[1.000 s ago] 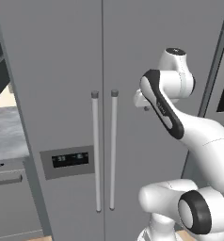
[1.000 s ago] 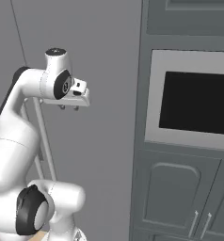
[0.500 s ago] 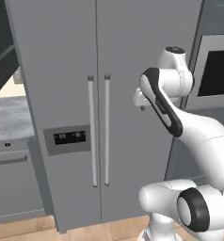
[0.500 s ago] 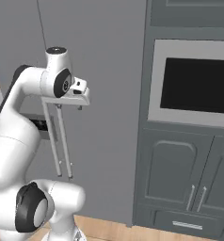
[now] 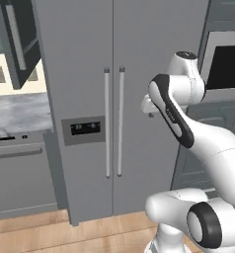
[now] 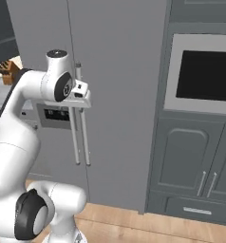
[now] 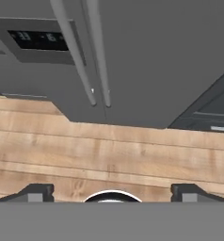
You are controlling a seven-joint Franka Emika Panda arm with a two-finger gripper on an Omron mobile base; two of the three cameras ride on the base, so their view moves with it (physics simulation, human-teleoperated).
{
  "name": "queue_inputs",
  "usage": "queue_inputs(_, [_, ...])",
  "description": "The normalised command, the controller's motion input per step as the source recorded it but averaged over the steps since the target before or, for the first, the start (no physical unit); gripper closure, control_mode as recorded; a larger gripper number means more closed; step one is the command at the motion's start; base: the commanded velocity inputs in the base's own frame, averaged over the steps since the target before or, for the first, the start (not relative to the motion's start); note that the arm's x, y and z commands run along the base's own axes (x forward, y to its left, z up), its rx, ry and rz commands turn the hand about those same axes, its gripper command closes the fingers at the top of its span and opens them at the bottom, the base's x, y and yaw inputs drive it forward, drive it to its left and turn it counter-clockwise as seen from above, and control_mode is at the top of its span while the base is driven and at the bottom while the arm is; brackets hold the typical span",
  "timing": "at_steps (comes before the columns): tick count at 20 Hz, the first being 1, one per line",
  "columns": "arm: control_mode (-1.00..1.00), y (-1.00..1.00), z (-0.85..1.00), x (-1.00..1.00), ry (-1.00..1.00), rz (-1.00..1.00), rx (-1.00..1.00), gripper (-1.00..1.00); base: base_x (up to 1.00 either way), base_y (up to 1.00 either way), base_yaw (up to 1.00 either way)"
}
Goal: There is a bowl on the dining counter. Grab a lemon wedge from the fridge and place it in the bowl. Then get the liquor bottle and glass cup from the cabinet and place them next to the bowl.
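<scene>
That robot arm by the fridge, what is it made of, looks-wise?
The arm is made of smooth, rounded white shells with dark grey bands and discs at the joints. No loose cables show. At its end, the gripper has two small, dark, blocky fingertips.

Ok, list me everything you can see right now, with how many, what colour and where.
fridge: one, grey, double doors shut, straight ahead of the base.
fridge handles: two, light grey vertical bars, side by side at the door seam.
dispenser panel: one, dark, on the left fridge door.
wall cabinet door: one, dark grey, standing open, upper left of the left base view.
marble worktop: one, grey-white, left of the fridge.
built-in oven: one, dark window in a pale frame, right of the fridge.
base cabinets: grey, bar handles, below the oven.
knife block: one, brown, far left of the right base view.
wood floor: light brown planks.
gripper: one, dark tips, open, holding nothing, facing the floor before the fridge.
</scene>
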Motion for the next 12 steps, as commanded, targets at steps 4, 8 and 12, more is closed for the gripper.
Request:
queue_inputs(4, [1.0, 0.0, 0.0, 0.0, 0.0, 0.0, 0.0, -1.0, 0.0, 0.45, 0.0])
queue_inputs(8, [1.0, 0.0, 0.0, 0.0, 0.0, 0.0, 0.0, -1.0, -0.06, 0.12, 0.0])
queue_inputs(12, [1.0, 0.0, 0.0, 0.0, 0.0, 0.0, 0.0, -1.0, -0.02, 0.12, 0.0])
